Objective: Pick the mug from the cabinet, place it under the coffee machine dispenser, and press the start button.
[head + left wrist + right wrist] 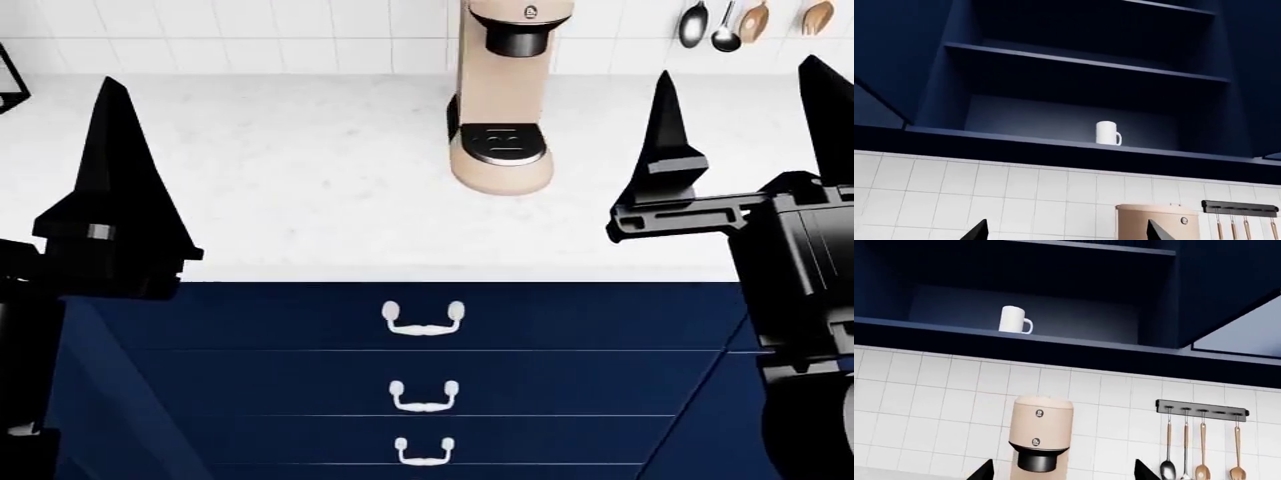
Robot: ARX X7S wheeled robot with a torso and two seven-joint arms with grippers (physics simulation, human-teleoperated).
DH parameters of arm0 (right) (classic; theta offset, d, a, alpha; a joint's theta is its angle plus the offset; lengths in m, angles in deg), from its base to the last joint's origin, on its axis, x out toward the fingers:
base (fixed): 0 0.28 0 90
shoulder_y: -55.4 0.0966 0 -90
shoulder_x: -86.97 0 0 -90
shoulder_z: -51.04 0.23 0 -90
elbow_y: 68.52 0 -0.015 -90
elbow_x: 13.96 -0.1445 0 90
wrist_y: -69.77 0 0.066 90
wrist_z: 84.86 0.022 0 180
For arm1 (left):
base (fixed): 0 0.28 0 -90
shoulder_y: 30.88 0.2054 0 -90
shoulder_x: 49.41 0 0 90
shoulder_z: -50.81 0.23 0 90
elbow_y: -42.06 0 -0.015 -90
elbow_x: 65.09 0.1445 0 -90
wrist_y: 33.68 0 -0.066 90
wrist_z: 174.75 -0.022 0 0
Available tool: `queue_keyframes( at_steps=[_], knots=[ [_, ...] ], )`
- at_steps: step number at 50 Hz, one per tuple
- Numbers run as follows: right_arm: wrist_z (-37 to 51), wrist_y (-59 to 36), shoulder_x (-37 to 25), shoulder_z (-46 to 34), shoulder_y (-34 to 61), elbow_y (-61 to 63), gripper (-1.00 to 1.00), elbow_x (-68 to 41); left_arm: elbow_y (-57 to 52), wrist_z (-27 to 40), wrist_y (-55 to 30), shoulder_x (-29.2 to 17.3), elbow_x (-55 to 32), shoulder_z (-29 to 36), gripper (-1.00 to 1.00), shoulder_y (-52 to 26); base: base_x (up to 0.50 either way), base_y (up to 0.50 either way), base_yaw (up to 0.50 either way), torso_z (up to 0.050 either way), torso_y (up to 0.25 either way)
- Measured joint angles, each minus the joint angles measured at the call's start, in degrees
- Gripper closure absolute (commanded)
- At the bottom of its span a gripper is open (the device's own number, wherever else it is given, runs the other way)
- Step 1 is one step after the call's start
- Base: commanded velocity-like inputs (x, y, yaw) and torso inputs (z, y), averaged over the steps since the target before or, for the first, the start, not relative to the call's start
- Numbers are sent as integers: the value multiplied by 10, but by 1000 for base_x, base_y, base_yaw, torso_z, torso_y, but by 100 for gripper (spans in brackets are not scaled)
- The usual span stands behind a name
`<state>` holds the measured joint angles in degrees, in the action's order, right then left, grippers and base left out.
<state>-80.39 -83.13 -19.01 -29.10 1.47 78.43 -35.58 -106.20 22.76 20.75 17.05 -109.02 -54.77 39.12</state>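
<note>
Plain white cylindrical mug (1015, 320) stands upright on your open navy cabinet's (1054, 340) lowest shelf, handle toward 3 o'clock. Beige coffee machine (1041, 440) sits below at 6 o'clock. Your left gripper (114, 165) and right gripper (741, 110) hover spread, empty.

Mug (1107, 133) showing a smooth, white, ceramic-looking glaze; cabinet (1074, 60) wearing matt navy paint; coffee machine (501, 90) appearing as satin beige plastic; counter (294, 180) looking like pale speckled stone; utensils (1201, 450) on the far right gleaming metallic and wooden.
</note>
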Motion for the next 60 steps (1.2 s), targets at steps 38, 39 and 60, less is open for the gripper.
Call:
queue_keyframes(
  at_steps=[38, 39, 60],
  knots=[
    [33, -75, -12, -63, 163, -44, -100, -26, 7, 9, 42, -19, 0, 30, -100, 23, 0, 290, 0, 0, 0],
    [33, -80, -11, -69, 185, -55, -100, -26, 8, 8, 44, -19, 1, 31, -100, 24, 0, 0, 0, 0, 0],
    [-65, 191, 60, -241, 724, -769, -100, 64, 30, -20, 80, -14, 14, 59, -100, 48, 0, 0, 0, 0, 0]
  ],
)
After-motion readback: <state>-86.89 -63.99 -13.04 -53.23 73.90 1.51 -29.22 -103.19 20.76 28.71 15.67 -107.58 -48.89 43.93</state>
